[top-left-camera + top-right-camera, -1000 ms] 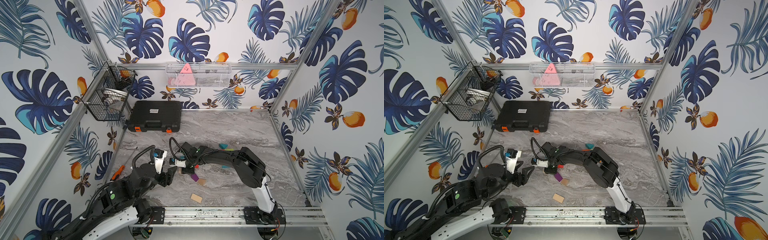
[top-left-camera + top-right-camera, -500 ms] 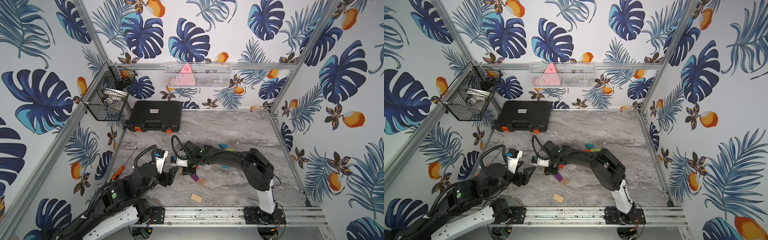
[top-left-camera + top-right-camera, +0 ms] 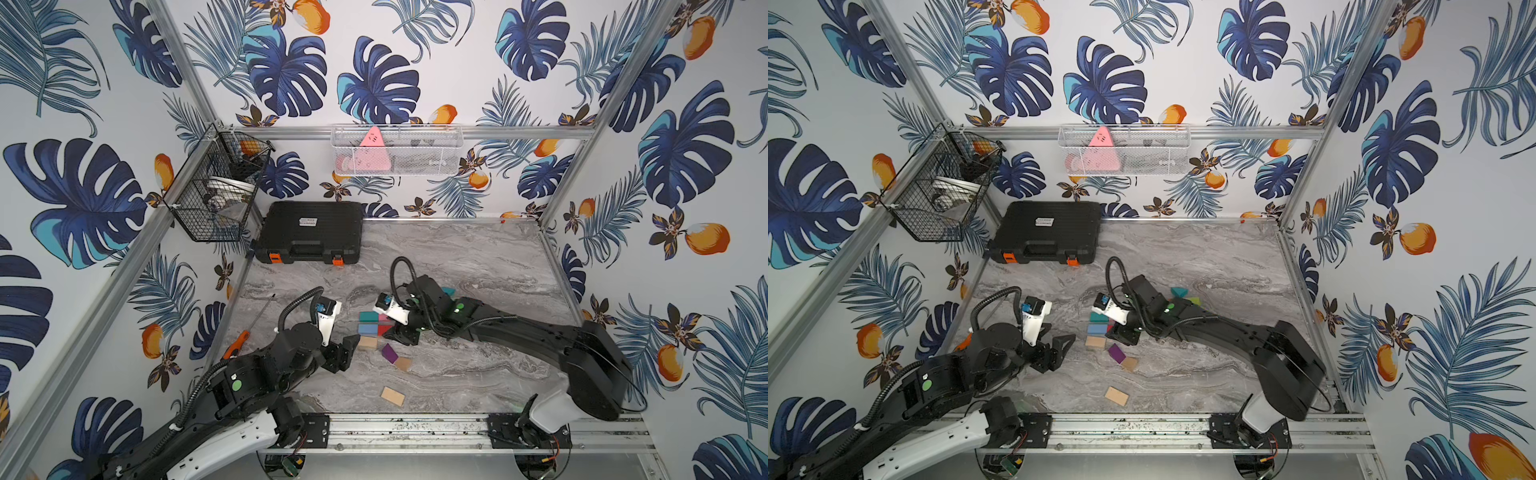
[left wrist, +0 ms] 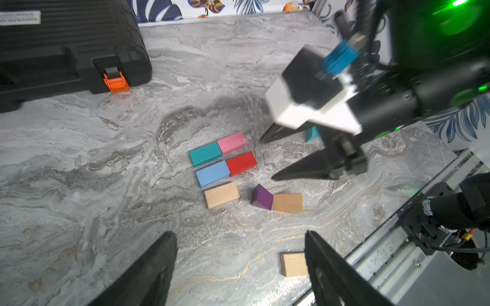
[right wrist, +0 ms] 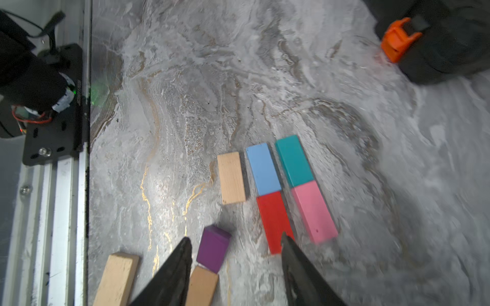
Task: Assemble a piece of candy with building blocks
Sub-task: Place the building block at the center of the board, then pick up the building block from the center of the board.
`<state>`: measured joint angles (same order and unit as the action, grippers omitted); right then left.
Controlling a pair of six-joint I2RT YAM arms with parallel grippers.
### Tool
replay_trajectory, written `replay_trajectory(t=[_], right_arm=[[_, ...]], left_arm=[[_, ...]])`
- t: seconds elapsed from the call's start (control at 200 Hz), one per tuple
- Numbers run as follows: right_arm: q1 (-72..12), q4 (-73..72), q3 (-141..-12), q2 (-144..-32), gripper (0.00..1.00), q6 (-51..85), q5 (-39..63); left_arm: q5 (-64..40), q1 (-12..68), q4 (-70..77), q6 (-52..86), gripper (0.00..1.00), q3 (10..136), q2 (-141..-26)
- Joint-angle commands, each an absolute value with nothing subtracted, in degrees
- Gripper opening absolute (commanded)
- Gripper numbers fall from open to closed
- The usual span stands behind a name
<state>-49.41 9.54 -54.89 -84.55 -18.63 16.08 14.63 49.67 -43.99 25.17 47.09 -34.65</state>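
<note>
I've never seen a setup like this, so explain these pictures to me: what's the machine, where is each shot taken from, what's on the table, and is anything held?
It is a robot with two black arms, each ending in a two-fingered gripper. The two wide pictures look down from overhead; the two close ones come from cameras on the arms' wrists. On the marble table lie a teal block, pink block, blue block and red block set together in a rectangle, a plain wood block beside them and a purple block a little apart. A black case sits at the back, a screwdriver by the left arm. The left gripper and right gripper both stand open and hold nothing; the right one hovers by the red block.
</note>
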Motion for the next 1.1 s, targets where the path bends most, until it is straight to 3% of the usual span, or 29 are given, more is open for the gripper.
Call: replay_trajectory(t=[0.0,0.115,0.315,0.656,0.836,1.096], right_arm=[[-46.62,-3.64,-45.9,-75.87,0.61,-8.91,13.77],[-44.12,-10.6,-36.24,-66.17,0.68,-4.49,6.74],[-42.98,-19.2,-26.13,-58.74,0.7,0.04,-2.43],[-42.89,-33.22,-14.01,-53.28,0.71,4.0,-9.96],[-42.8,-32.03,-12.98,-49.94,0.73,4.88,-11.09],[-42.8,-30.82,-13.63,-50.71,0.73,4.94,-12.4]], left_arm=[[7.88,49.62,-45.43,28.13,0.83,49.0,-38.48],[3.61,49.66,-47.31,32.72,0.86,49.21,-43.26],[-4.51,50.87,-43.08,38.82,0.82,43.84,-48.1],[5.23,68.25,-39.34,31.08,0.88,44.6,-65.16],[5.7,69.36,-29.91,22.81,0.9,41.43,-67.89],[4.91,69.73,-37.87,24.92,0.93,44.39,-70.65]])
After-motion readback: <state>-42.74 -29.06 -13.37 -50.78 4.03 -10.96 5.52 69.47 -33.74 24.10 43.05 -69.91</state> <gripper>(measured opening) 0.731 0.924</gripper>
